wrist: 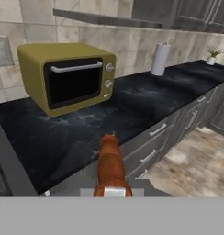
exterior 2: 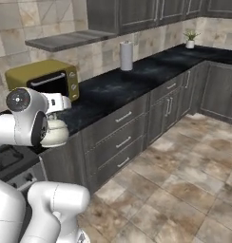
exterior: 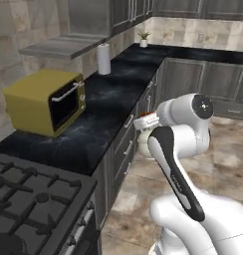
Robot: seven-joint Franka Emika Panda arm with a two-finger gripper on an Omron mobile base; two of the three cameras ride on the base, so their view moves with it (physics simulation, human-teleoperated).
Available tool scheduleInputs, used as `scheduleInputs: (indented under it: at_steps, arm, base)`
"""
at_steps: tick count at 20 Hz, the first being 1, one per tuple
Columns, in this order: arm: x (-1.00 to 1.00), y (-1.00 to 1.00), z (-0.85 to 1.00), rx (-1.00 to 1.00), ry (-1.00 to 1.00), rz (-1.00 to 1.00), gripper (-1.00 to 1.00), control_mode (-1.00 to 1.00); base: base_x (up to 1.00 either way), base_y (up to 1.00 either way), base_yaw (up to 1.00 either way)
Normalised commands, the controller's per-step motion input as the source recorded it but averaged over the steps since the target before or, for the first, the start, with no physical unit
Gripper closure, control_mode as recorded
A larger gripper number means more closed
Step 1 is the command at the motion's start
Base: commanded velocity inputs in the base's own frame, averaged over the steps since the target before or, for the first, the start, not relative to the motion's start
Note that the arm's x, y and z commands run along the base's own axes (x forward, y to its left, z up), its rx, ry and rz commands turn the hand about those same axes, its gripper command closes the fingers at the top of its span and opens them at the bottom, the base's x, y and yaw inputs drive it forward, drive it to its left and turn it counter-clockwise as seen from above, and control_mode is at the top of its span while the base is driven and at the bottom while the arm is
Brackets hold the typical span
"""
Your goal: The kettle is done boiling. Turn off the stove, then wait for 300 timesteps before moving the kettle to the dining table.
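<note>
The kettle (exterior 2: 54, 133), squat and white, hangs in the air in front of the counter's drawers, partly behind my arm. Its body also peeks out beside my forearm (exterior: 142, 144). My gripper (exterior: 146, 121) is shut on the kettle's red-orange handle (wrist: 109, 163), which rises from the bottom of the hand view. The stove (exterior: 29, 209), with black grates, lies at the lower left of the left base view, apart from the kettle. Its edge (exterior 2: 8, 159) shows behind my arm. The dining table is out of view.
An olive-yellow toaster oven (exterior: 44, 102) stands on the black marble counter (exterior: 111, 107). A paper towel roll (exterior: 104, 59) and a small plant (exterior: 143, 39) stand farther along it. Grey drawers (exterior 2: 120, 137) line the counter's front. Tiled floor (exterior 2: 184, 190) stretches to the right.
</note>
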Motion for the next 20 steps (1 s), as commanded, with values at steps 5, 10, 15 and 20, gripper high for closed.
scheduleInputs:
  at_steps: [5,10,15,20]
  arm:
    - [0.0,0.0,0.0,0.0,0.0,0.0,1.0,1.0]
    - [0.0,0.0,0.0,0.0,0.0,0.0,1.0,1.0]
    - [0.0,0.0,0.0,0.0,0.0,0.0,1.0,1.0]
    - [0.0,0.0,0.0,0.0,0.0,0.0,1.0,1.0]
  base:
    - [0.01,-0.2,-0.39]
    - [0.02,-0.25,-0.39]
    - [0.08,-0.25,-0.39]
    - [0.08,-0.23,-0.38]
